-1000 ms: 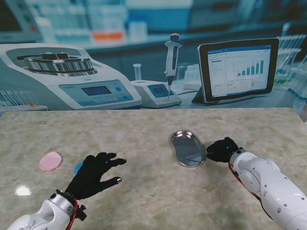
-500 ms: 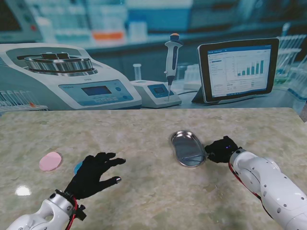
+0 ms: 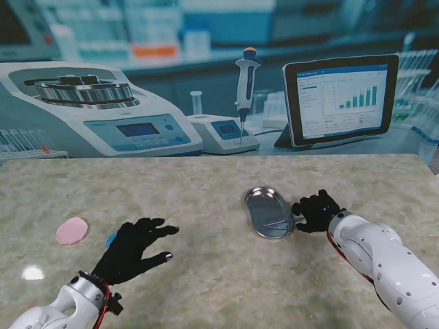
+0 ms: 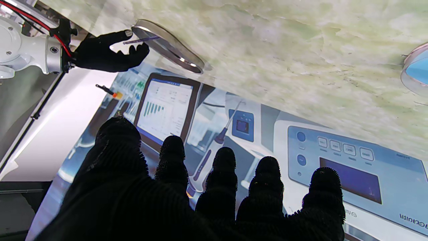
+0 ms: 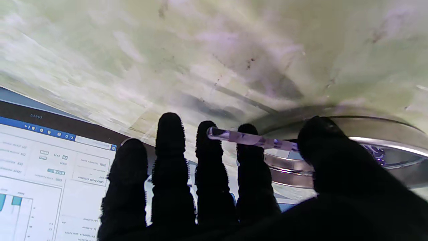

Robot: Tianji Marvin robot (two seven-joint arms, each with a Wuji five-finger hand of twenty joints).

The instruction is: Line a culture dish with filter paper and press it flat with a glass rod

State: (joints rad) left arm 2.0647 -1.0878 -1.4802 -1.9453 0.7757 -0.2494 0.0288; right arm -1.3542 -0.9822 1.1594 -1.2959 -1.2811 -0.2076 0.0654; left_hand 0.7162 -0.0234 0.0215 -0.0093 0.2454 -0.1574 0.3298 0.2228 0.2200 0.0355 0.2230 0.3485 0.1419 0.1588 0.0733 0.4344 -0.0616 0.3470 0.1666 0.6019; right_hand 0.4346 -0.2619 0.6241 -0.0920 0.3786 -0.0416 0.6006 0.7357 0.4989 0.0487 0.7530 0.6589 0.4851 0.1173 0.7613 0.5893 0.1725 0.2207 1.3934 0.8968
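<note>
A glass rod [image 3: 276, 225] lies in the oval metal tray [image 3: 255, 199], its end sticking out over the rim toward my right hand [image 3: 317, 212]. That hand is open; in the right wrist view the rod [image 5: 254, 140] runs between the thumb and the fingertips [image 5: 209, 134], not clamped. The left wrist view shows the same gap around the rod [image 4: 142, 39]. My left hand [image 3: 134, 250] is open, fingers spread over the table. A blue-bottomed culture dish [image 3: 110, 240] peeks out beside it, mostly hidden, with its rim in view [image 4: 416, 68]. A pink filter paper disc [image 3: 72, 230] lies further left.
A printed lab backdrop with a centrifuge [image 3: 89, 110], a pipette [image 3: 245, 89] and a tablet screen [image 3: 341, 99] stands along the table's far edge. Marbled table top [image 3: 206, 288] stretches between my two hands.
My right hand's fingers have spread apart and the hand has stayed in about the same place beside the tray. The rod stays in the tray. My left hand has barely moved.
</note>
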